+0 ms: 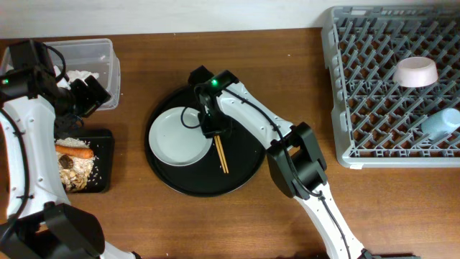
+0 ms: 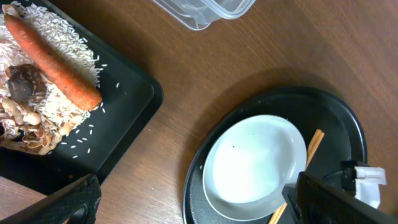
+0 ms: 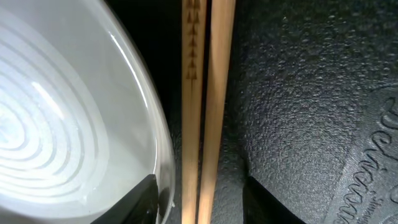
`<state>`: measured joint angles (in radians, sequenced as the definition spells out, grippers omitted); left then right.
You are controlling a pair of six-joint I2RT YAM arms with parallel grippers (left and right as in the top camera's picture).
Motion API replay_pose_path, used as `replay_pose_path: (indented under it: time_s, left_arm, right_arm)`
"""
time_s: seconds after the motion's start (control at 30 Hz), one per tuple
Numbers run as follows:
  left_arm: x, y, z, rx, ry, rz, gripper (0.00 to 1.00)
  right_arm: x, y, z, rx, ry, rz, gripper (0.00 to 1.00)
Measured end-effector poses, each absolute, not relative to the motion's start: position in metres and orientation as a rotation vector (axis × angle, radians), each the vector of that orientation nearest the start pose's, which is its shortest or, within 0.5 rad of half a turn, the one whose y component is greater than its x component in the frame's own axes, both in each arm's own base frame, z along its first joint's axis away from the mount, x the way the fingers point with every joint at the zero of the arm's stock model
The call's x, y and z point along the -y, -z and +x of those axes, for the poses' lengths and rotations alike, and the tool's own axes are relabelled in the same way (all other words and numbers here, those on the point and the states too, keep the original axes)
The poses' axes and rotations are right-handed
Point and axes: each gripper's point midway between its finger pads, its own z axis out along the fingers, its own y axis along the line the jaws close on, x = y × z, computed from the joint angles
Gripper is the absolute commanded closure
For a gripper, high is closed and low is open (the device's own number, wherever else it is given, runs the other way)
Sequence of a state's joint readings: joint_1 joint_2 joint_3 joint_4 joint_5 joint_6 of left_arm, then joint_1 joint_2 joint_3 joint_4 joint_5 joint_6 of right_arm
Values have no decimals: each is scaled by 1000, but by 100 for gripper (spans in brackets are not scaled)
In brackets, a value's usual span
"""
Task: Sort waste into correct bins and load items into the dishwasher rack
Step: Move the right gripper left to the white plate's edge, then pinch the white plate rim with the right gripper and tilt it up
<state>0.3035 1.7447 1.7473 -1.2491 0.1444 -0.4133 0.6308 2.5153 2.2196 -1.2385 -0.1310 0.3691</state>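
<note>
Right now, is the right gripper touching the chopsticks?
Apart. The right wrist view shows the chopsticks lying between the right gripper's open fingers, with a visible gap on each side before either fingertip.

The white-shelled left arm (image 1: 27,133) and white-shelled right arm (image 1: 255,115) are rounded links joined by chunky black joint housings (image 1: 298,162). Behind the black left tool (image 1: 90,93) and the black right tool (image 1: 214,129) glows a small green light (image 1: 213,83). Thin black cables (image 1: 14,169) run along the links. The fingers (image 2: 336,199) are matte black.
</note>
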Motion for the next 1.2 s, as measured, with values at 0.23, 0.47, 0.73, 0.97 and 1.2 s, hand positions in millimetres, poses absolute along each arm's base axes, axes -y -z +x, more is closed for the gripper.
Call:
replay_pose_path:
  time_s: [0.23, 0.47, 0.73, 0.97, 1.2]
  left_arm:
    - [-92, -203, 378, -2650, 229, -957, 1]
    - [-92, -203, 378, -2650, 229, -957, 1]
    - [-92, -203, 378, -2650, 229, -957, 1]
    - [-92, -203, 378, -2650, 229, -957, 1]
    - [-92, -203, 378, -2650, 229, -957, 1]
  right_arm:
    - [-310, -10, 387, -3142, -226, -404, 65]
    - [-306, -16, 384, -3198, -337, -360, 71]
    - [-309, -30, 388, -3188, -386, -349, 71]
    - [-313, -31, 387, -3188, -423, -353, 71]
    - [-329, -30, 381, -3154, -374, -382, 69]
